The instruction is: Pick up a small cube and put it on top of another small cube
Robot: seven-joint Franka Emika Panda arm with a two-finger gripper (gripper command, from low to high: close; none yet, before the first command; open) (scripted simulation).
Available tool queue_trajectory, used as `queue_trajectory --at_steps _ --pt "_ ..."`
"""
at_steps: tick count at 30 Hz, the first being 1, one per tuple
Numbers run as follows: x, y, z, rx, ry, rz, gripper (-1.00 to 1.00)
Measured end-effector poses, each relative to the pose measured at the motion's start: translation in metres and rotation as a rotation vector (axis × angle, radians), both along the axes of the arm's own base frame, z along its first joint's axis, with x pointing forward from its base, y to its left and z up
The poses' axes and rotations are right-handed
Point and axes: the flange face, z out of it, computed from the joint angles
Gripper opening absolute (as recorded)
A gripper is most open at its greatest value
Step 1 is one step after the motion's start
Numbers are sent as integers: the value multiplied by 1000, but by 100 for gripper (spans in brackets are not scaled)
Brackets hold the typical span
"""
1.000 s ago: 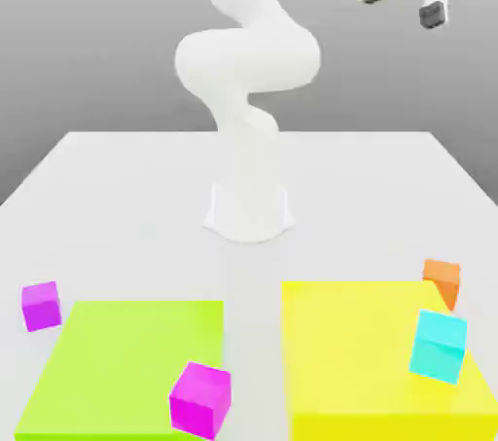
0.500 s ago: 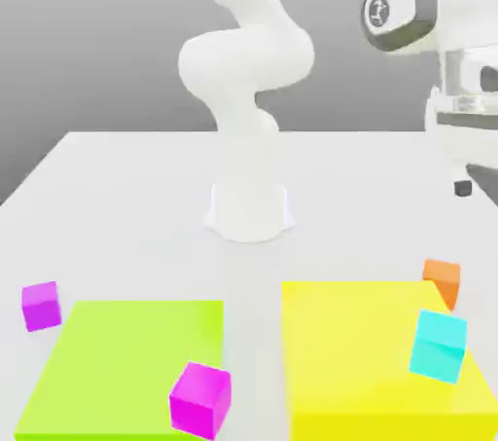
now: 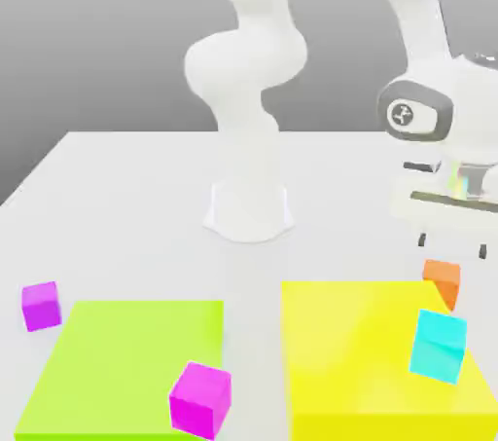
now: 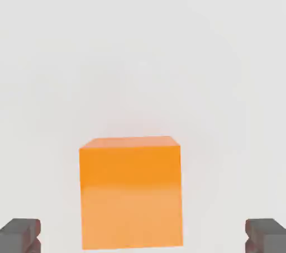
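In the exterior view, the claw [image 3: 452,246] is held pointing down directly above the small orange cube [image 3: 443,280], its two dark fingertips [image 3: 422,239] spread apart and nothing gripped between them; this posture is judged to be a pre-grasp alignment, with the fingers kept wide so that they can be passed down either side of the cube. The orange cube is set on the white bench [image 3: 136,196] at the far corner of the yellow mat [image 3: 360,351], on the exterior view's right, just beside the mat's edge. A cyan cube [image 3: 438,345] is placed on the yellow mat, nearer the camera than the orange cube. On the exterior view's left a green mat [image 3: 117,351] is laid, with a larger magenta cube [image 3: 200,400] at its near corner and a smaller magenta cube [image 3: 41,305] on the bench just off its far corner; the latter, being of similar size to the orange cube, is judged the likely base for stacking, well apart from the claw. In the hand view, the orange cube [image 4: 131,193] is seen centred between the two grey fingertips [image 4: 19,235], which are kept clear of it on both sides, so a straight descent is judged sufficient before closing.
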Motion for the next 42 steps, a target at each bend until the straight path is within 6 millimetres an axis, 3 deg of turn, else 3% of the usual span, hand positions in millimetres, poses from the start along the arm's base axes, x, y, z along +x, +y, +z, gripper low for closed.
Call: queue_trajectory --at_steps 3,4,11,17,29,31,34,38,42 --pt "-1 -1 -30 -1 1 4 0" --pt "-1 -2 -37 -2 1 4 -100" --pt "-1 -2 -38 -4 2 5 -100" --pt "-1 -2 14 -4 1 5 -100" --pt "85 54 55 -82 102 49 -100" --pt "117 41 65 -87 102 -75 -100" --pt "172 2 84 -88 95 -329 -100" --pt "235 -64 110 -86 84 -674 -100" --pt "281 -142 135 -78 70 -1022 -100"
